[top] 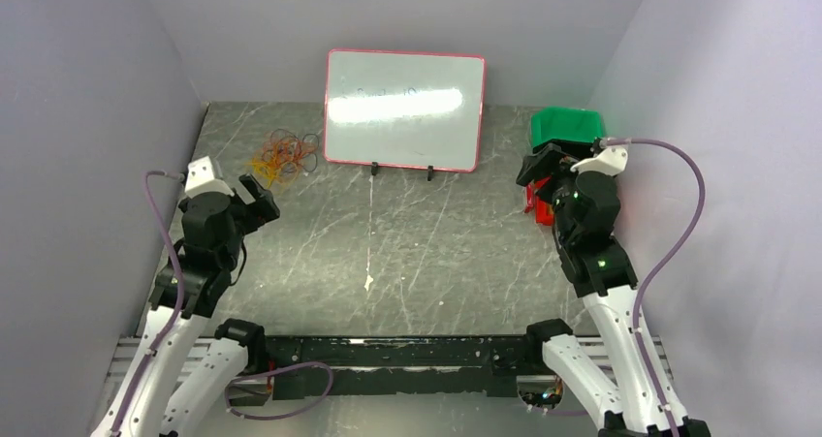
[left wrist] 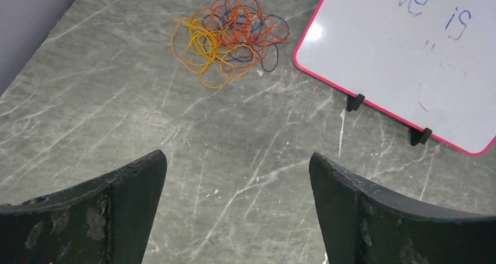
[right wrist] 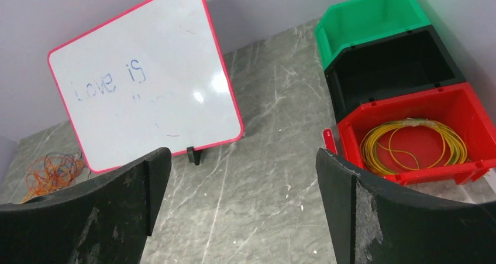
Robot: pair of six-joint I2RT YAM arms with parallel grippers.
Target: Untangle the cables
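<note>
The tangled cables (top: 284,158) lie in a heap of orange-red, yellow and dark loops at the far left of the table, left of the whiteboard; they also show in the left wrist view (left wrist: 227,34) and small in the right wrist view (right wrist: 52,173). My left gripper (top: 254,199) is open and empty, just near of the heap; in its wrist view (left wrist: 237,164) only bare table lies between the fingers. My right gripper (top: 539,171) is open and empty by the bins at the right (right wrist: 243,161). A yellow cable coil (right wrist: 414,146) lies in the red bin (right wrist: 409,179).
A pink-framed whiteboard (top: 404,109) stands on two feet at the far middle. A green bin (top: 566,125), a black bin (right wrist: 392,65) and the red bin stand stacked in a row at the far right, against the wall. Grey walls close in both sides.
</note>
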